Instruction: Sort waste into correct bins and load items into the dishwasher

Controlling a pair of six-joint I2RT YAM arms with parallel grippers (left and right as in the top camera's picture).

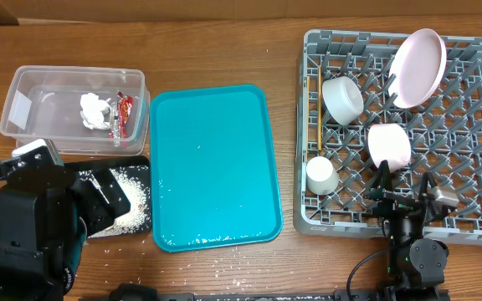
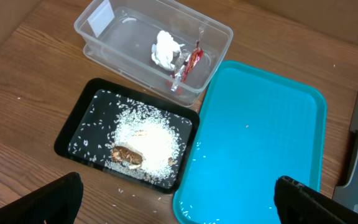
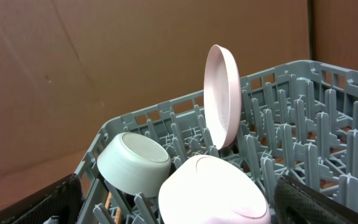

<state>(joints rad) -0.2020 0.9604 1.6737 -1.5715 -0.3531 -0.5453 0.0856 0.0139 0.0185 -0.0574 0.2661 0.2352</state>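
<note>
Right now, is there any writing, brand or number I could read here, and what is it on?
No text is readable anywhere.
The white label on the clear tub looks blank.
On the red snack wrapper, any print is too small to read.
The grey rack and teal tray show no markings.

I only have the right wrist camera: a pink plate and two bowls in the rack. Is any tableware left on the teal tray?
Observer: No. The teal serving tray holds no tableware, only a few tiny specks.
Operator: Are the tissue and the wrapper binned?
Observer: Yes. The crumpled white tissue and the red snack wrapper lie side by side in the clear tub.
</note>
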